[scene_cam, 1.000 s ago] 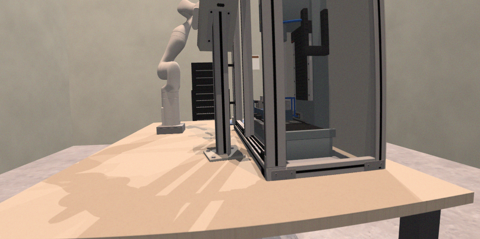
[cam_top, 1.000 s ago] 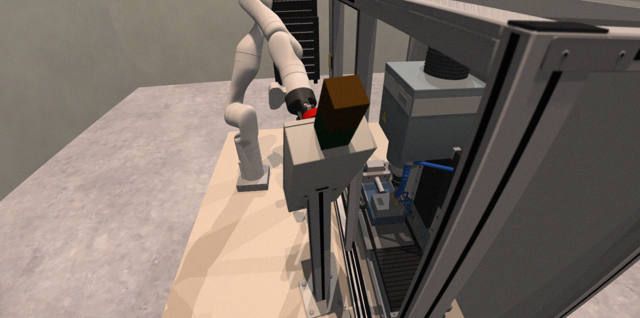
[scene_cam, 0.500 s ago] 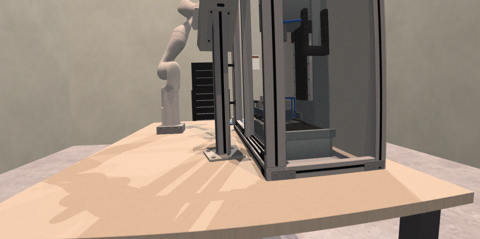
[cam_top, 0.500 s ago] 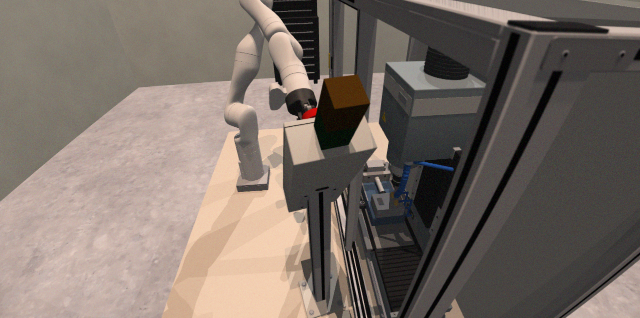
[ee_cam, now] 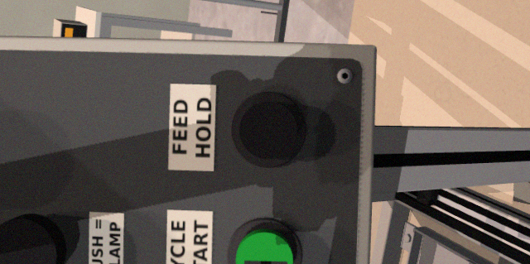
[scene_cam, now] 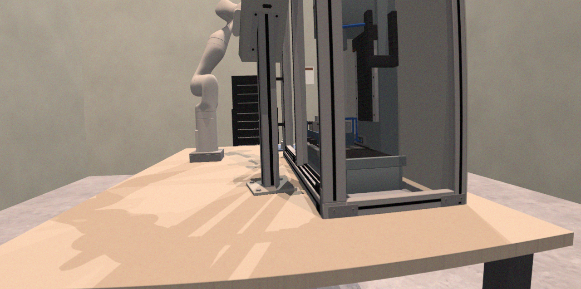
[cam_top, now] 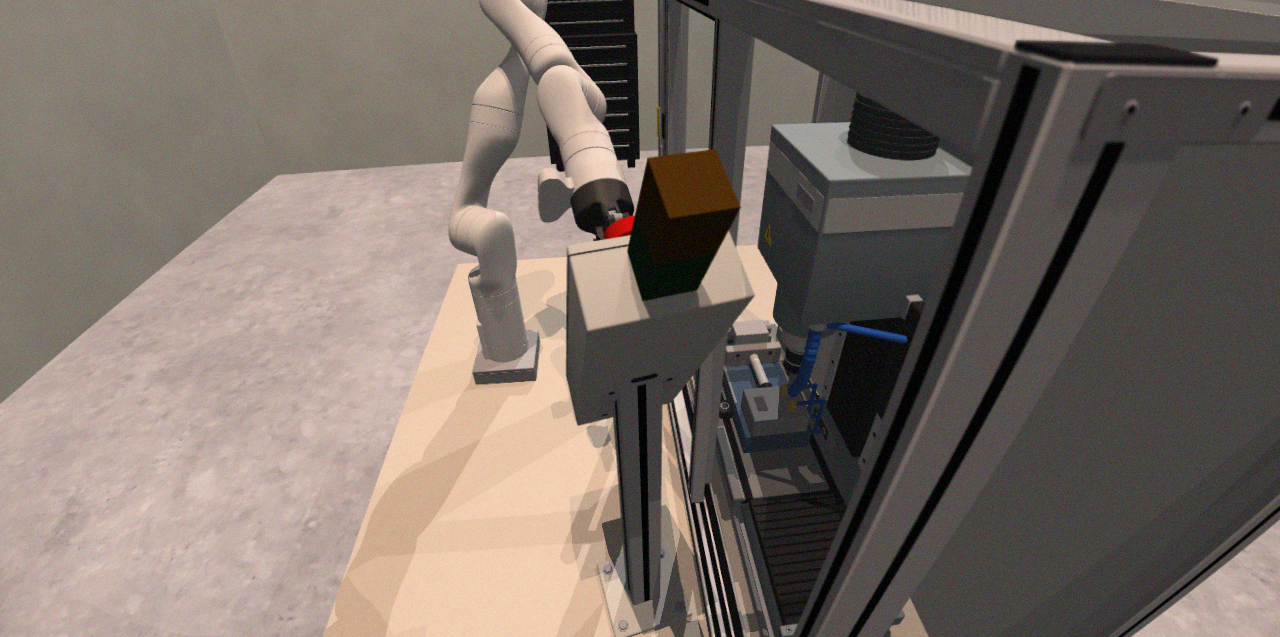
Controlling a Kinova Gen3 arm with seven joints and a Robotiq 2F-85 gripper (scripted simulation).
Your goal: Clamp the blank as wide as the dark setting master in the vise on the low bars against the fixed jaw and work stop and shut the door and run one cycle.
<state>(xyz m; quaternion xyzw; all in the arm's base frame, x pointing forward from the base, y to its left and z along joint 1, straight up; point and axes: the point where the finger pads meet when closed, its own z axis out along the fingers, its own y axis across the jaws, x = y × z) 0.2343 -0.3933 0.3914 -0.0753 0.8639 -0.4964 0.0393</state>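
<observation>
My gripper (cam_top: 605, 224) is shut and empty beside the control box (cam_top: 595, 346) (ee_cam: 124, 181), partly hidden behind its red button (cam_top: 619, 227). The fingers are outside the wrist view. That view shows the green CYCLE START button (ee_cam: 265, 247) at the bottom edge and the black VISE AIR knob (ee_cam: 29, 239) at the lower left; I cannot tell whether the knob is in. The amber lamp (cam_top: 693, 185) on the box looks dark. The vise area (cam_top: 750, 355) is small and partly hidden behind a guard post. I cannot make out the blank, bars, work stop, setting master or door position.
The black FEED HOLD button (ee_cam: 271, 129) is above CYCLE START in the wrist view. The control column (cam_top: 633, 490) (scene_cam: 268, 104) stands close beside the guard frame (cam_top: 975, 364) (scene_cam: 332, 84). The machine head (cam_top: 859, 221) hangs inside. The wooden table (cam_top: 483, 490) (scene_cam: 203, 254) carries the arm base.
</observation>
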